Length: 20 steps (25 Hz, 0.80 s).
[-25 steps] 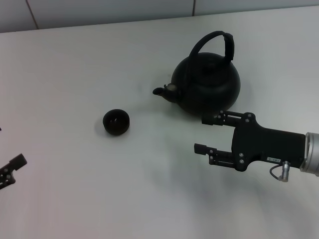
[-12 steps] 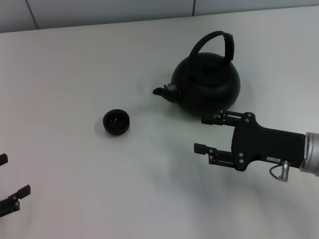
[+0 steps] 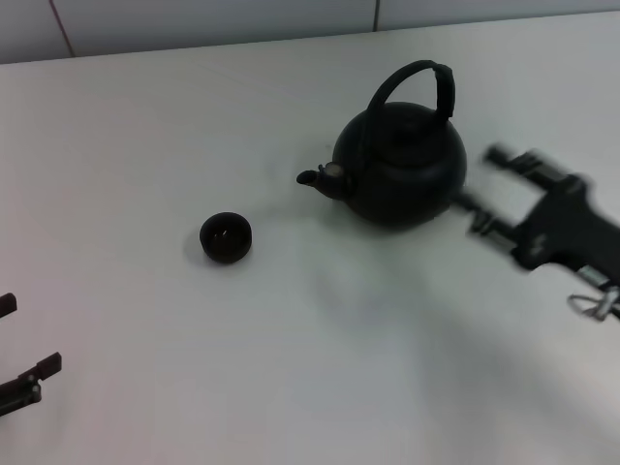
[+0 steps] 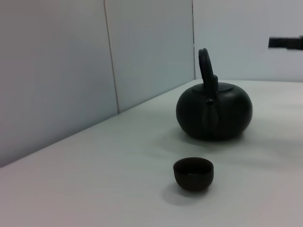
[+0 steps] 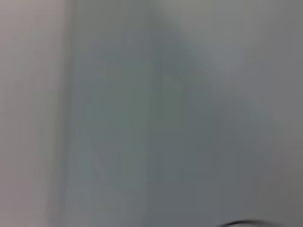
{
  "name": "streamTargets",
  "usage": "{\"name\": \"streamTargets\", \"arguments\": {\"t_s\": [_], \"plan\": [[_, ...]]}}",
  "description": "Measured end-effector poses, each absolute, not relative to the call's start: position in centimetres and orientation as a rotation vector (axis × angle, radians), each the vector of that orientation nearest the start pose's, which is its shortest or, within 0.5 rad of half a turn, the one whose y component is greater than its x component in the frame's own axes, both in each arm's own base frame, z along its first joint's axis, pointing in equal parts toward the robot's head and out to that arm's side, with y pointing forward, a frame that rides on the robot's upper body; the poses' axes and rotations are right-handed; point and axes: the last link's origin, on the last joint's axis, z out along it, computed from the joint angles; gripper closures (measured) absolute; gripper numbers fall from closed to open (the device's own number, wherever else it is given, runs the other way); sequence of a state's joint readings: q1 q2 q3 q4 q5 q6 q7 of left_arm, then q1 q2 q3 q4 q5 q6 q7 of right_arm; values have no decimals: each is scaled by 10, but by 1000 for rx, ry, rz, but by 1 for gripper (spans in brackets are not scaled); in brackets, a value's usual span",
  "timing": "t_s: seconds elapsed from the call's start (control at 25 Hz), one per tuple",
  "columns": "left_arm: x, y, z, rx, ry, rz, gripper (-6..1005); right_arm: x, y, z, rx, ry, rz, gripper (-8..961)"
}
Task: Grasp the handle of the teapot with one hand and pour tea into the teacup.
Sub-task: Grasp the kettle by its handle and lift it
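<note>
A bare test room or laboratory bench. A plain white table [image 3: 145, 145] meets a wall of large pale panels [image 4: 57, 66] with thin dark seams. Only a teapot [image 3: 402, 170] and a small cup [image 3: 226, 237] stand on it, with no household furnishings nearby.

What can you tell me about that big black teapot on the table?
The teapot is round, squat and matte black, like cast iron or dark ceramic. A tall arched handle stands upright over its lid, thicker along one side. A short spout with a black tip points toward the small dark teacup, which sits apart from it. The pot stands upright on the white table. Nothing grips it: the right gripper is close beside its body, fingers spread.
</note>
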State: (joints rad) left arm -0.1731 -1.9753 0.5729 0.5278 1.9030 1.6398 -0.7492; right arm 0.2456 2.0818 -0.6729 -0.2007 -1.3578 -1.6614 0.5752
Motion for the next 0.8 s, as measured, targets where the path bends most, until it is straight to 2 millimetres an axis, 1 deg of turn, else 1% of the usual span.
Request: {"name": "streamTargets", "arguments": {"t_s": [0.04, 0.2, 0.28, 0.4, 0.64, 0.8], "plan": [[-376, 215, 41, -2487, -319, -549, 140, 322, 238, -5, -2031, 382, 1044, 289], [-375, 216, 42, -2476, -320, -553, 140, 346, 235, 2, -1769, 508, 970, 289], [-375, 216, 42, -2476, -320, -553, 140, 355, 236, 2, -1708, 567, 924, 289], [-374, 218, 42, -2475, -325, -559, 140, 363, 242, -3, -1728, 618, 853, 289], [-374, 219, 42, -2475, -327, -562, 140, 360, 248, -9, -1794, 603, 830, 290], [-373, 220, 43, -2467, -328, -565, 140, 357, 257, -12, -1835, 589, 808, 290]]}}
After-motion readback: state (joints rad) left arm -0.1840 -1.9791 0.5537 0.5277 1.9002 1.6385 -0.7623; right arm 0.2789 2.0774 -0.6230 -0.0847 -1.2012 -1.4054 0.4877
